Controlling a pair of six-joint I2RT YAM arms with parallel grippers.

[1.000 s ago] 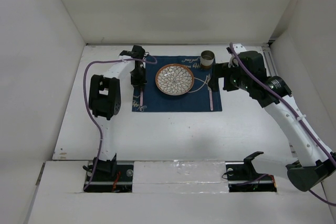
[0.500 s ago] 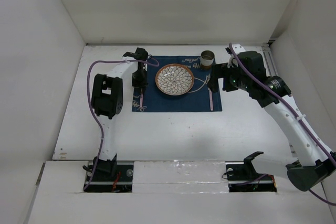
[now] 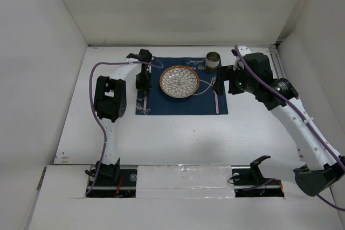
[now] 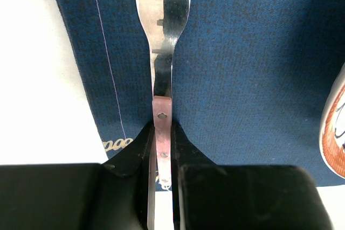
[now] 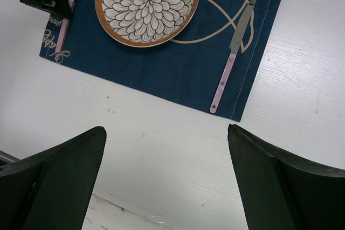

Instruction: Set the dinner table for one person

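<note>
On the white dinner table (image 3: 178,133) lies a navy placemat (image 3: 183,103) with a flower-patterned plate (image 3: 179,81) at its middle. My left gripper (image 4: 161,133) is shut on the pink handle of a fork (image 4: 161,52). The fork points along the mat's left strip, left of the plate; I cannot tell whether it touches the cloth. A pink-handled knife (image 5: 232,63) lies on the mat's right strip. My right gripper (image 5: 167,129) hangs open and holds nothing, high above the table near the mat's right side.
A small cup (image 3: 213,59) stands at the mat's far right corner, close to the right arm's wrist. White walls close in the table on the left, back and right. Both arm bases sit at the near edge (image 3: 183,179).
The left arm's elbow shifted slightly right at first, then held still, with the fork in the same grip. The right arm has not moved.
</note>
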